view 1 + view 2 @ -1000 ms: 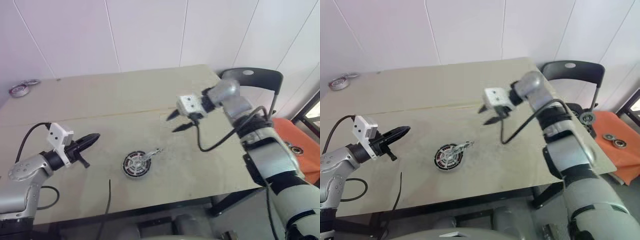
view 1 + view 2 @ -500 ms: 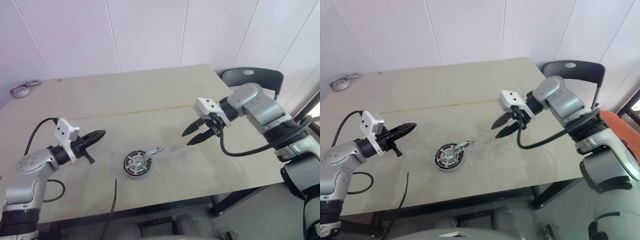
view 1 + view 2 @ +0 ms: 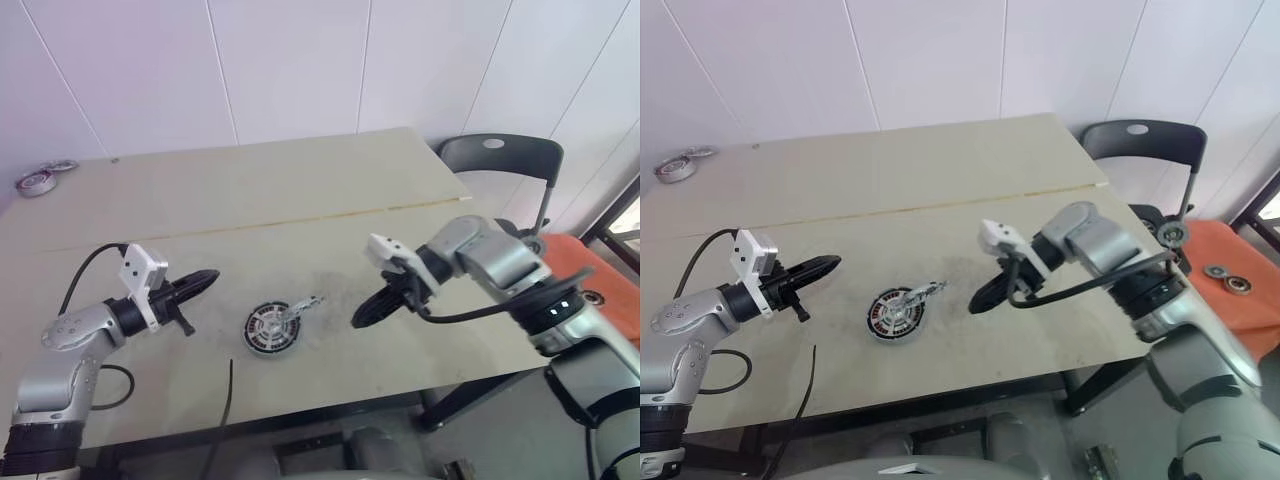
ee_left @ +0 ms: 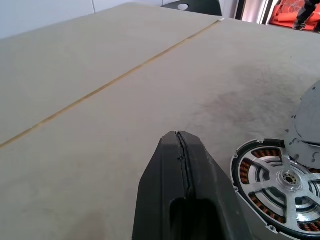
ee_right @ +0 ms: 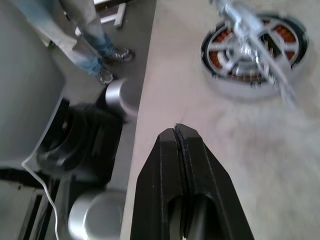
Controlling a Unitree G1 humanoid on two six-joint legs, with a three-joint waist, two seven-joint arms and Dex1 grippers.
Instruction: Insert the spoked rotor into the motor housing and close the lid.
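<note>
At the far left corner of the counter (image 3: 300, 190) lie metal rings (image 3: 38, 181), well away from the work. The left claw (image 3: 203, 279) hovers near the left side of the motor housing (image 3: 271, 329), its 2 fingers pressed together and empty, much where it was a second ago. The housing sits near the front middle of the counter, copper windings showing, with the spoked rotor (image 3: 297, 310) seated and the open lid tilted at its right rim. The right claw (image 3: 363, 314) has swung down and in from above the far right of the housing; its fingers, apart a second ago, are now pressed together on nothing, just right of the lid. That suggests a push to close the lid, not a grasp. The counter is pale, with a seam and a dark scuffed patch; white wall panels stand behind, and a black chair (image 3: 500, 160) at right.
</note>
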